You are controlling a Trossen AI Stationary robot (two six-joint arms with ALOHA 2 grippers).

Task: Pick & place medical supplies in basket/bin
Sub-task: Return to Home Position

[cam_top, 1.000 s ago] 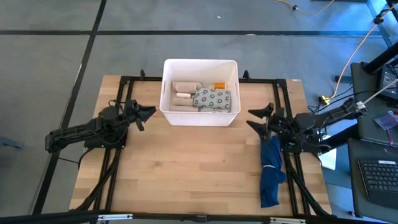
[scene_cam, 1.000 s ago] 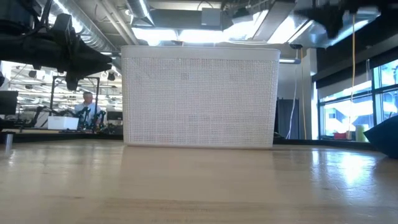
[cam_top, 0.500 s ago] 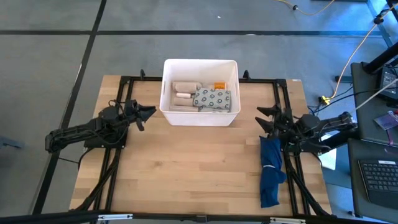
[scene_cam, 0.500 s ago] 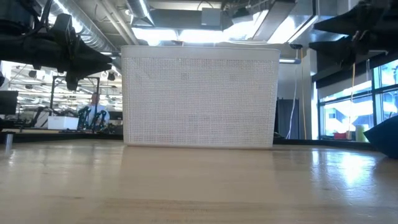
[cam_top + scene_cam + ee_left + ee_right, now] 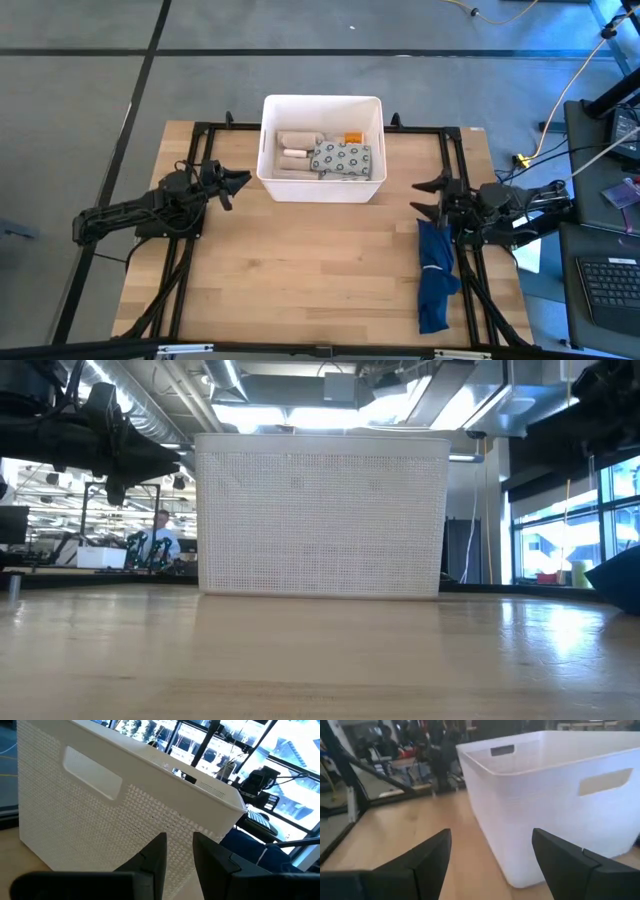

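Medical supplies (image 5: 343, 158) lie inside the white bin (image 5: 322, 98), upper centre of the high view. The left gripper (image 5: 238, 185), fingers narrowly parted, sits to the bin's left. The right gripper (image 5: 420, 197), fingers spread wide, sits at centre right, at the upper end of a blue cloth (image 5: 435, 275). Low view: the bin's wall fills the centre. Wrist views: the bin wall faces each empty gripper.

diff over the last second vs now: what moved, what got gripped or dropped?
The right end effector, open and empty, drew back from the bin toward the table's right edge, ending by the top of the blue cloth. Nothing was gripped or released. The left end effector, bin, supplies inside it and cloth stayed put.
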